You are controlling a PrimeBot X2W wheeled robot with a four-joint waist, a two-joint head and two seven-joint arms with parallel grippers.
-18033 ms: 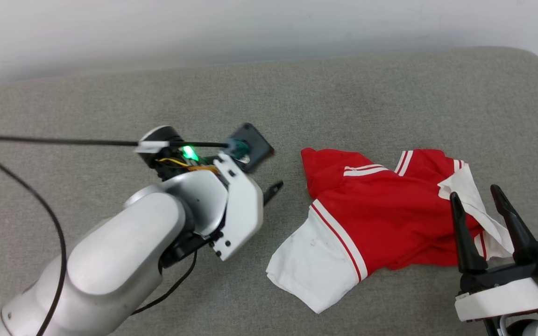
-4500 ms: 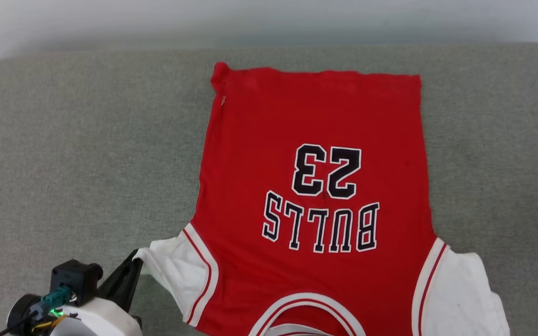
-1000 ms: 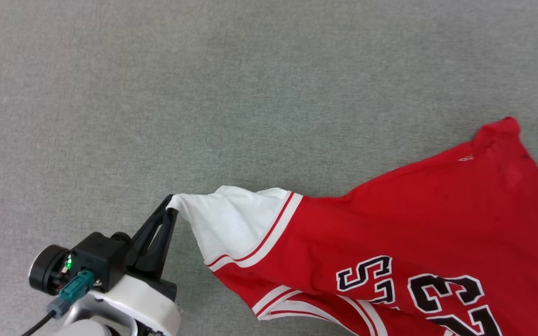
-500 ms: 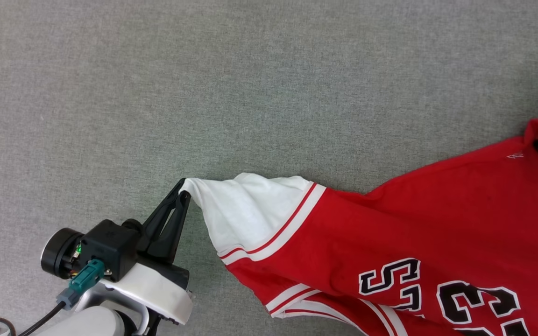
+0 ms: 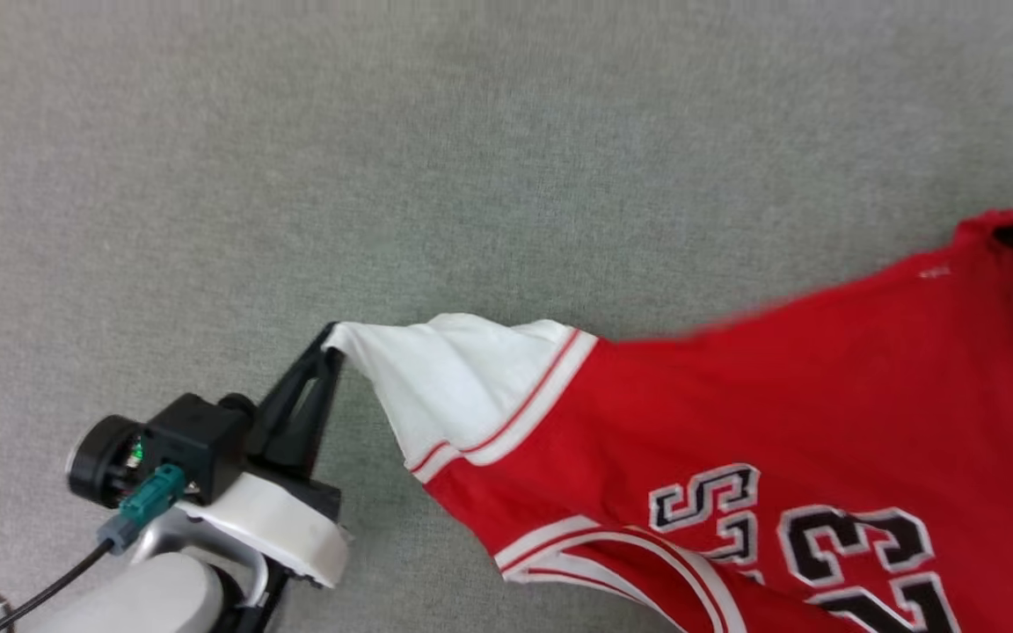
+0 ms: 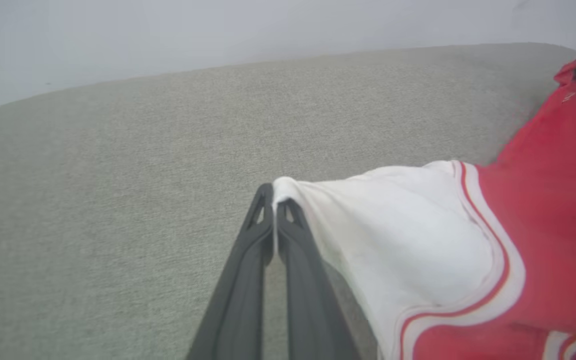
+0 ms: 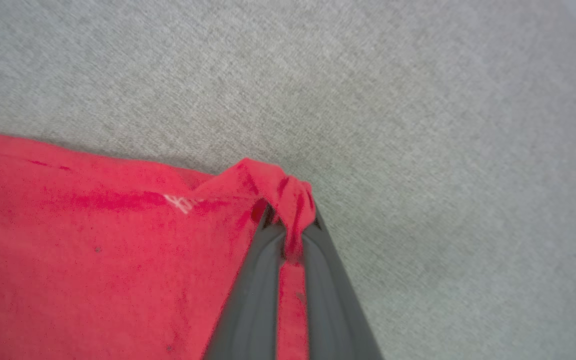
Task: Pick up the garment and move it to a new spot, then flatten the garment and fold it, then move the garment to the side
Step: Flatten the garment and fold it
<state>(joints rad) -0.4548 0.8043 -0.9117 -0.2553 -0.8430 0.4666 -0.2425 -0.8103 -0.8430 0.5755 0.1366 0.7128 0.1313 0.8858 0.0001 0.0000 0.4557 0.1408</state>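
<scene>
Red jersey T-shirt (image 5: pixel 779 378): on gray fabric surface (image 5: pixel 383 158), stretched between 2 grips.
Left gripper (image 6: pixel 274 200): closed on tip of white sleeve (image 5: pixel 454 378).
Right gripper (image 7: pixel 288 225): clamped on bunched red hem corner (image 7: pixel 273 182).
Risk: both pinches thin, at fabric edge. Hard pull likely slips cloth free.
Risk: uneven lift twists body, wrinkles before fold.

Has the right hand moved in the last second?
Yes. The right hand was already at the garment's bunched corner and has shifted slightly left in the head view, with the cloth.

The garment (image 5: pixel 779 378) runs past the head view's lower edge.
</scene>
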